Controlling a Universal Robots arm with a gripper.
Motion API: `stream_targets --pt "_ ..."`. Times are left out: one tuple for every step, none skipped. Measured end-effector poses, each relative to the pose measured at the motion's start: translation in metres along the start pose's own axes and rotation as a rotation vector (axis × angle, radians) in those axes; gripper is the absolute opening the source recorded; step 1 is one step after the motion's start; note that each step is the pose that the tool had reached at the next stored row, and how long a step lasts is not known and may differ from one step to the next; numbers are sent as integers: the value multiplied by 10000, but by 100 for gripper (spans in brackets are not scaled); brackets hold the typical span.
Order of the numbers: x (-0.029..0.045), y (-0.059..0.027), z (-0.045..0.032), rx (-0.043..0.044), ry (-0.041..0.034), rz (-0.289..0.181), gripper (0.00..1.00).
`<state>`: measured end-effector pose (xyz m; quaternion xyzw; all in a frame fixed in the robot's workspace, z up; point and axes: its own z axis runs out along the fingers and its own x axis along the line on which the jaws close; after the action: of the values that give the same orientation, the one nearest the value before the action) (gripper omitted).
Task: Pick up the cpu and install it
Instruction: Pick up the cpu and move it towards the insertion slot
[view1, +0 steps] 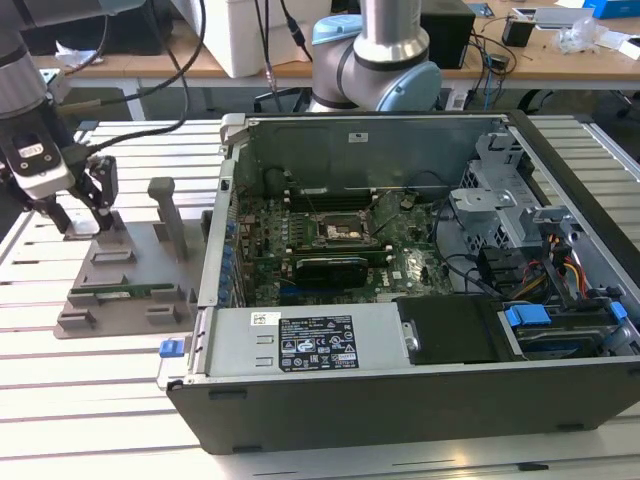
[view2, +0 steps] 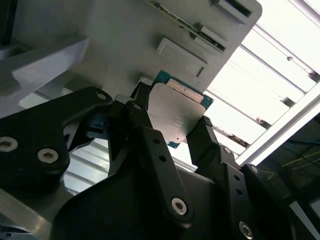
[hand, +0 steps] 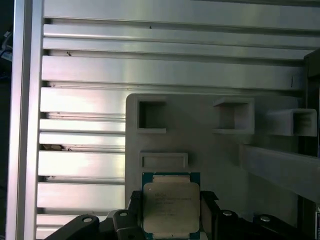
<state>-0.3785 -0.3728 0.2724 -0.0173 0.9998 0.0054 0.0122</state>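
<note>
The cpu (hand: 171, 202), a silver square with a thin green rim, sits between my two black fingers in both wrist views. My gripper (hand: 171, 206) has one finger (hand: 134, 202) against each side edge of the chip, so it is shut on the cpu (view2: 177, 112). The chip hangs above the grey holder plate (hand: 200, 135). In the exterior view my gripper (view1: 82, 215) is low over the far end of that plate (view1: 150, 250), at the exterior view's left. The black socket (view1: 343, 232) lies in the open computer case (view1: 420, 400).
A long green memory stick (view1: 125, 293) lies on the holder plate, and a grey upright post (view1: 168, 215) rises beside my gripper. The slatted aluminium table (view1: 90, 390) carries both plate and case. The arm's base (view1: 385, 50) stands behind the case.
</note>
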Motion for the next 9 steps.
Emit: stream_targets --pt "-1 0 -45 0 1 0 55" --pt "-2 1 -76 1 0 0 55" --pt "-3 1 -121 0 0 0 55" --pt "-4 2 -159 1 1 0 55" --pt "-5 2 -185 0 0 0 55" --pt "-5 2 -211 -1 0 0 55" --pt "-6 3 -241 -1 1 0 55" --pt "-6 3 -269 -1 0 0 55" --pt "-7 3 -300 -1 0 0 55"
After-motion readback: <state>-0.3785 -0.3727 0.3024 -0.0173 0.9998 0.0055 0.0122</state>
